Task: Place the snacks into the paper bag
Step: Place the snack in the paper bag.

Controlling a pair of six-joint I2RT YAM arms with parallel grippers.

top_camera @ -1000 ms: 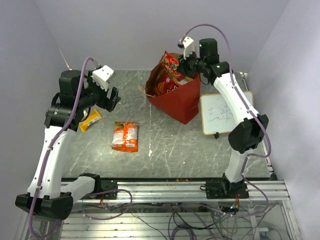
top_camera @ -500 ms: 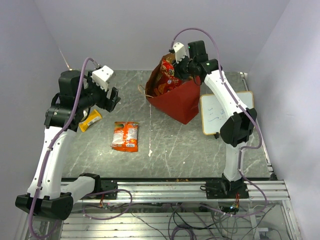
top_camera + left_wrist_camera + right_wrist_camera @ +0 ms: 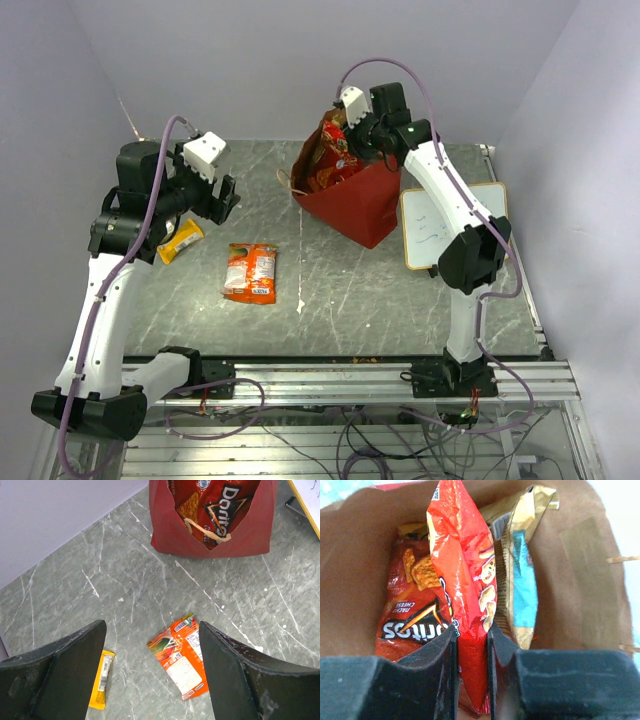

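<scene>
The paper bag (image 3: 360,555) stands open directly beneath the right pincer (image 3: 471,635), its brown walls ringing the jaws in the wrist view. Inside, a Doritos bag (image 3: 410,615) leans to the left of the pincer in its own camera and a gold-and-teal packet (image 3: 520,580) to the right, leaving a narrow slot between them. The jaws are nearly closed, clamped on the near end of a red-orange chip packet (image 3: 462,570) that reaches ahead of the fingertips into that slot. To do this step well, I judge the packet should travel deeper, edge-on, before the jaws part. From above it looks to stand proud of the rim, and a high release risks it tipping out. The retreat should be straight back, clear of the twisted handle (image 3: 622,559). The left pincer (image 3: 152,627) hangs wide open, holding nothing. On the table (image 3: 125,580) below it lie 1 orange packet (image 3: 182,655) and, by its left finger, 1 yellow packet (image 3: 101,685), both well apart from the bag.
</scene>
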